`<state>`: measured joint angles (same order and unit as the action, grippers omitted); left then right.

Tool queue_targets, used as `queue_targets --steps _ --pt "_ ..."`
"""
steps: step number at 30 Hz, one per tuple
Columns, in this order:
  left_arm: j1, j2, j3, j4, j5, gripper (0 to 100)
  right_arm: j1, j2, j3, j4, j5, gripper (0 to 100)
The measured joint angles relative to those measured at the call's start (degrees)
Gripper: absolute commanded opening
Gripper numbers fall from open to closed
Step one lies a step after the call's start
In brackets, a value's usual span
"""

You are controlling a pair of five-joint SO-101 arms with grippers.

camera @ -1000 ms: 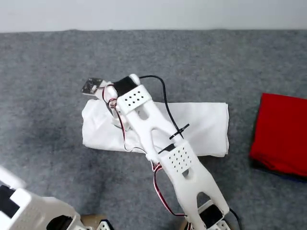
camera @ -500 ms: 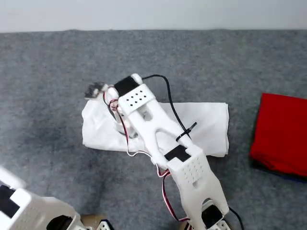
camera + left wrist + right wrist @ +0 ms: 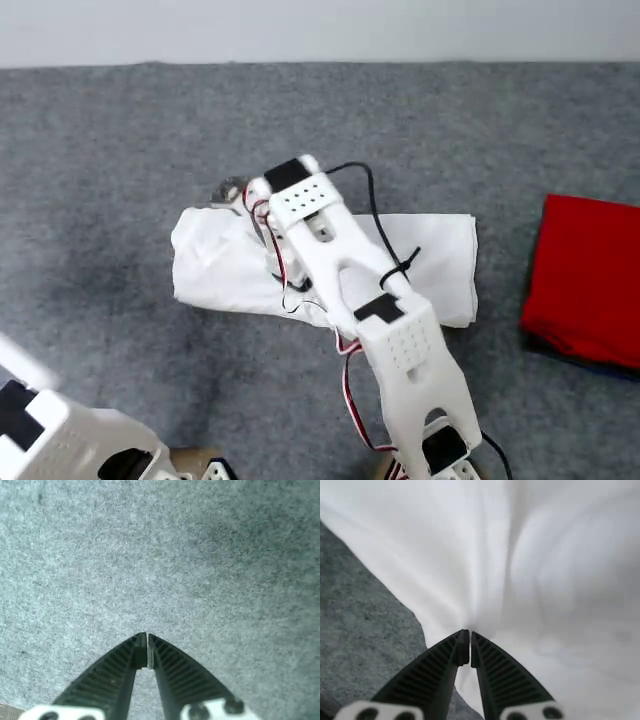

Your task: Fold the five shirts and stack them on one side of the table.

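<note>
A white shirt point(image 3: 432, 252) lies folded lengthwise in the middle of the grey table. My right arm stretches over it from the front. My right gripper point(image 3: 229, 190) is at the shirt's near edge, around the middle. In the right wrist view, the right gripper point(image 3: 469, 636) is shut on a pinch of the white shirt point(image 3: 545, 555) near its edge. A folded red shirt point(image 3: 590, 278) rests at the right side, on top of a dark layer. My left gripper point(image 3: 147, 640) is shut on nothing, over bare grey carpet point(image 3: 200, 555).
The left arm's white base point(image 3: 60, 440) sits at the front left corner. Bare grey table point(image 3: 100, 150) spreads to the left and behind the white shirt. A pale wall point(image 3: 320, 30) runs along the table's far edge.
My right gripper has moved to the right and slightly nearer. The red shirt has not moved.
</note>
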<state>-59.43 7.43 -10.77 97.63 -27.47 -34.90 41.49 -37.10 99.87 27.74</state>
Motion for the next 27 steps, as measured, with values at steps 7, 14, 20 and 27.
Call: queue_targets --steps 7,14,20,27 --pt "0.00 -0.09 0.00 0.00 0.00 2 4.13 -11.60 2.99 0.62 -5.36 0.9" --pt "0.00 -0.09 0.00 0.00 0.00 2 16.97 -19.08 14.77 0.62 -7.38 3.6" --pt "0.97 -0.09 0.00 0.00 0.00 2 27.34 -23.38 22.51 -2.02 -7.38 24.2" --pt "5.80 -0.09 0.00 0.00 -0.97 2 33.67 -23.47 33.41 -15.21 -9.76 24.3"
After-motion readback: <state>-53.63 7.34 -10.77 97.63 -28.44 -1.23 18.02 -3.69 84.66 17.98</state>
